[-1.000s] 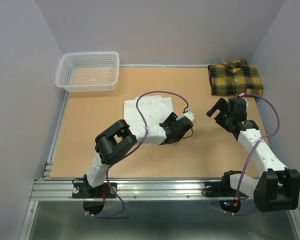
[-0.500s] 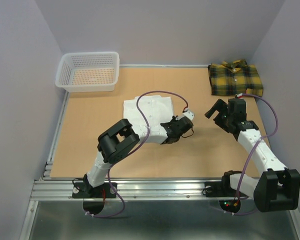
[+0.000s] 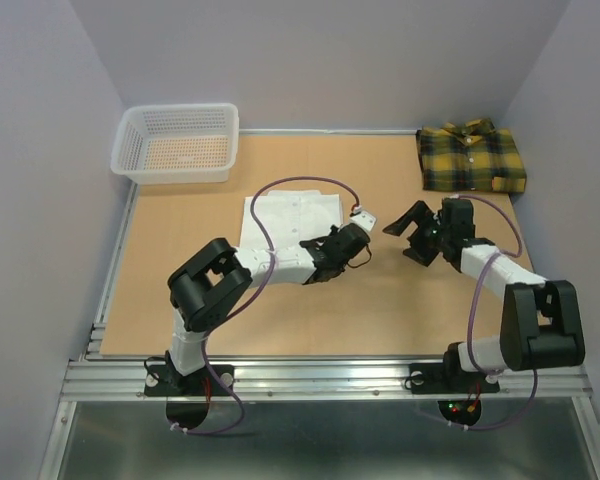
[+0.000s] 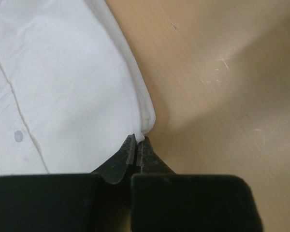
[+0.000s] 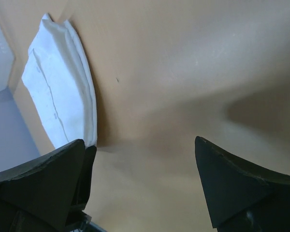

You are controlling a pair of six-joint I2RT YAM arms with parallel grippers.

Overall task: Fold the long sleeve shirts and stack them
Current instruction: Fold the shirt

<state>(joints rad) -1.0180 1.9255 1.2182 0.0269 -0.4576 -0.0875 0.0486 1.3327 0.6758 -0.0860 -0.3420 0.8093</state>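
The white shirt point(image 3: 290, 213) at mid-tabletop is clamped at its corner by the jaws of the left gripper point(image 4: 137, 145), the right gripper point(image 3: 410, 238) is held with jaws wide apart, and the plaid shirt point(image 3: 472, 158) is laid in the far right corner.

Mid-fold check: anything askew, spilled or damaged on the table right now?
Nothing stands out. The white shirt lies flat mid-table, its near right corner pinched in the shut left claw; the plaid shirt sits folded at the far right; the right claw hangs open above the table.

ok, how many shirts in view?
2: white shirt folded at centre, its corner pinched by the left gripper; plaid shirt folded at far right. Nothing seems hidden.
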